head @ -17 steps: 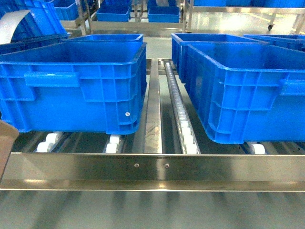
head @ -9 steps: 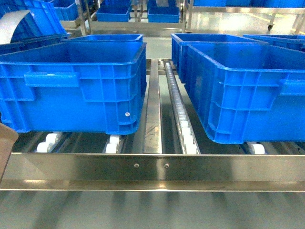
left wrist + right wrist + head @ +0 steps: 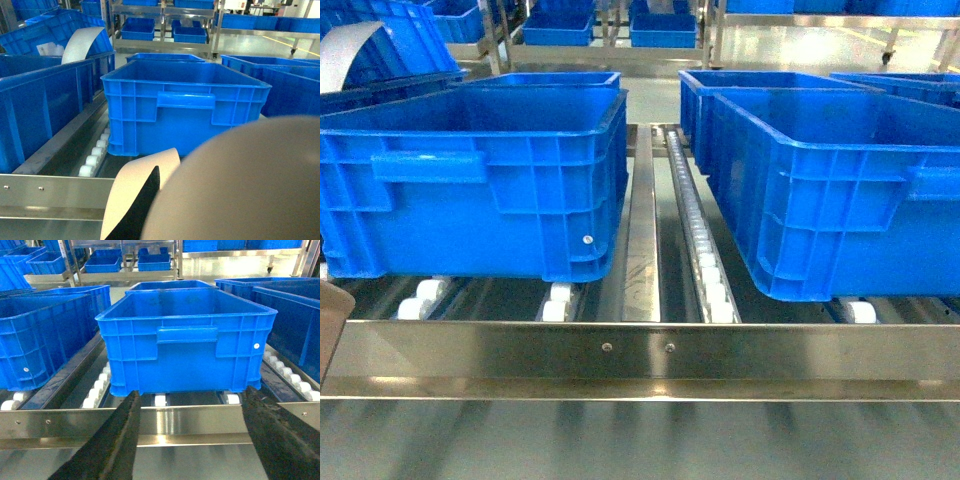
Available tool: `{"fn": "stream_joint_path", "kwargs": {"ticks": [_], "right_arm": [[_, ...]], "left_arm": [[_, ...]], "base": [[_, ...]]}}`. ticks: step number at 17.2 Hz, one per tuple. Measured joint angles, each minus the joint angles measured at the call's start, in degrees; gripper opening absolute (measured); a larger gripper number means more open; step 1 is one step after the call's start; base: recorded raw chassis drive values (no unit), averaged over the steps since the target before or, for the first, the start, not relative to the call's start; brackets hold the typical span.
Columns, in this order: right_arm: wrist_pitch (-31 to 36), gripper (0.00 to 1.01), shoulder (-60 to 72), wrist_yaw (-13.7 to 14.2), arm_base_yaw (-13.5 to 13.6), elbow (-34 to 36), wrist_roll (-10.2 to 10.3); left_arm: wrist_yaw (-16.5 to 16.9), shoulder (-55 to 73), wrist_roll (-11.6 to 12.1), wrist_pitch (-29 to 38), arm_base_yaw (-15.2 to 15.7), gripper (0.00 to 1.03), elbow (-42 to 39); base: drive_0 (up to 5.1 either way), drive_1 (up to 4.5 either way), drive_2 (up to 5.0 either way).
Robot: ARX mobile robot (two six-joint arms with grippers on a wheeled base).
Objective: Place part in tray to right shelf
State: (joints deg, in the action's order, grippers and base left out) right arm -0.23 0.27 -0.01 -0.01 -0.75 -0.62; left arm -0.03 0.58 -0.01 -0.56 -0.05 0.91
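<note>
The beige tray (image 3: 240, 185) fills the lower right of the left wrist view, close to the camera. My left gripper (image 3: 170, 185) is shut on it, and only one black finger (image 3: 142, 210) shows against its curled rim. In the head view just a corner of the tray (image 3: 326, 325) shows at the left edge. The part is hidden. The right shelf's steel front rail (image 3: 640, 350) runs across in front of me. My right gripper (image 3: 187, 440) hangs open just before that rail (image 3: 190, 420), with nothing between its fingers.
Two large blue crates (image 3: 480, 180) (image 3: 840, 190) sit on the shelf's white rollers (image 3: 705, 250), with a steel divider strip (image 3: 642, 230) between them. One crate (image 3: 185, 335) stands straight ahead of the right gripper, another (image 3: 185, 105) ahead of the left. More crates and racks stand behind.
The beige tray corner at the left edge of the head view has slid lower and further left, showing less. The crates and shelf have not moved.
</note>
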Motion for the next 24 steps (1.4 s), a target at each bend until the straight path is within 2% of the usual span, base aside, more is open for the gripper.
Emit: {"fn": "stream_joint_path", "kwargs": {"ticks": [3,4,24], "right_arm": [[0.0,0.95,0.0,0.0,0.0,0.0,0.0],[0.0,0.98,0.0,0.0,0.0,0.0,0.0],[0.0,0.98,0.0,0.0,0.0,0.0,0.0]], "left_arm": [[0.0,0.0,0.0,0.0,0.0,0.15,0.0],[0.0,0.0,0.0,0.0,0.0,0.15,0.0],[0.0,0.0,0.0,0.0,0.0,0.15,0.0]], "base": [[0.0,0.0,0.0],[0.0,0.0,0.0],[0.0,0.0,0.0]]}}
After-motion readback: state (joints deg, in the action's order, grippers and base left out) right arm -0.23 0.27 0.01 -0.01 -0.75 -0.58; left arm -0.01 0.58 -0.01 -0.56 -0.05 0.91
